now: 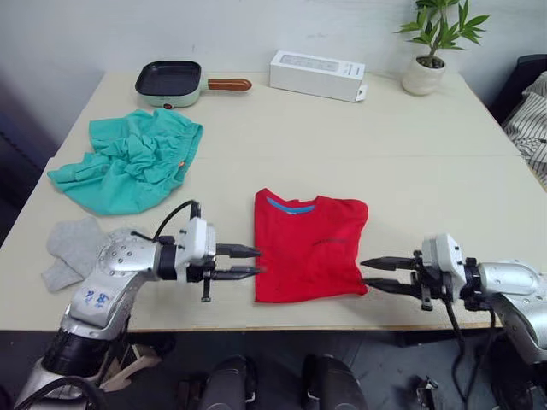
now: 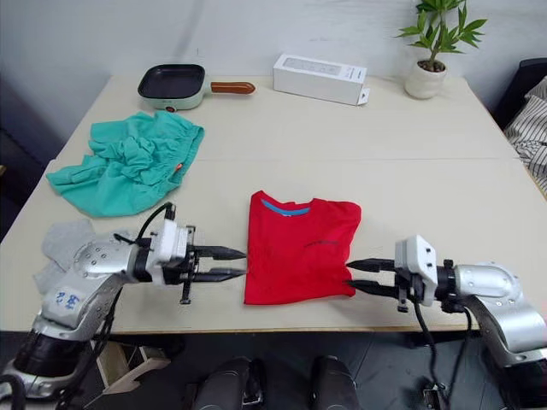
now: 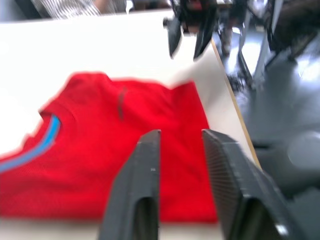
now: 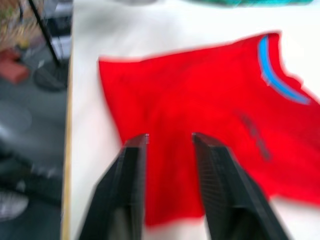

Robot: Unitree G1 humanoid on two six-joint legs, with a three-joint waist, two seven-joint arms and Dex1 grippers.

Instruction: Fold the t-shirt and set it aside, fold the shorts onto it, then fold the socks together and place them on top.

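The red t-shirt (image 1: 309, 246) lies flat near the table's front edge, sleeves folded in, blue neckband toward the far side. My left gripper (image 1: 253, 261) hovers open just off its left edge, fingers pointing at it. My right gripper (image 1: 366, 273) is open at the shirt's lower right corner. Both wrist views look along open fingers (image 3: 148, 165) (image 4: 131, 165) onto the red cloth. The teal shorts (image 1: 132, 160) lie crumpled at the far left. The grey socks (image 1: 75, 248) rest at the left front, partly behind my left arm.
A black frying pan (image 1: 171, 81) with a wooden handle, a white box (image 1: 317, 74) and a potted plant (image 1: 432, 47) stand along the table's far edge. Striped cloth (image 1: 530, 120) lies off the table at the right.
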